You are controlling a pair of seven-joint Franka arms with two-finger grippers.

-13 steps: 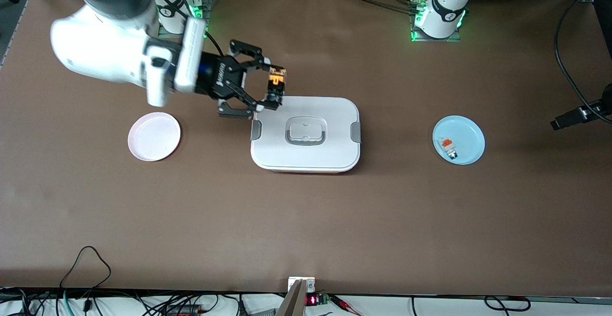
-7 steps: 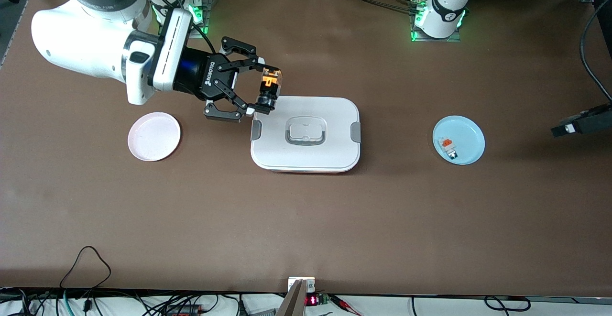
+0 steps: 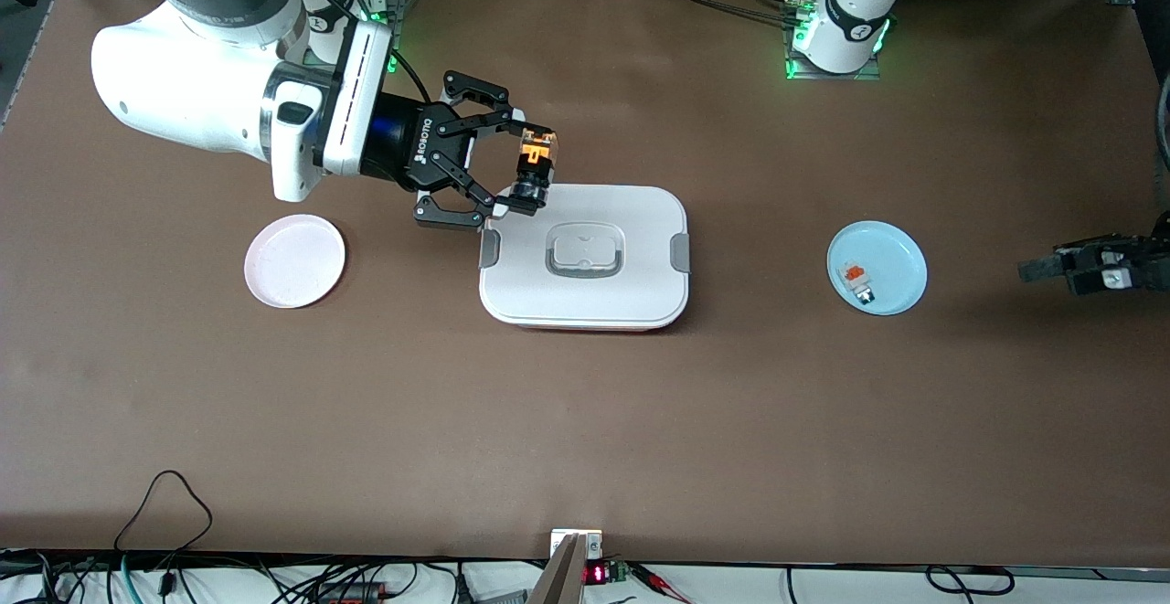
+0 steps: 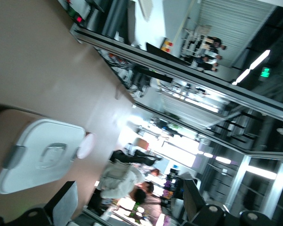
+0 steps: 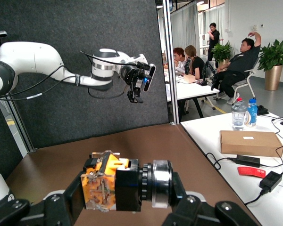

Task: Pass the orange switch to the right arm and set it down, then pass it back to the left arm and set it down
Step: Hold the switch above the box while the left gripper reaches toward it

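Holding the orange switch (image 3: 531, 169) between the fingers of my right gripper (image 3: 512, 163), I am keeping it in the air over the corner of the white box (image 3: 585, 257) nearest the right arm's base. It is showing a translucent amber block, a black middle and a silver ring. My left gripper (image 3: 1051, 268) is hanging with jaws spread wide, empty, over the brown table (image 3: 585, 421) near the blue plate (image 3: 877, 268). A few people are in the room.
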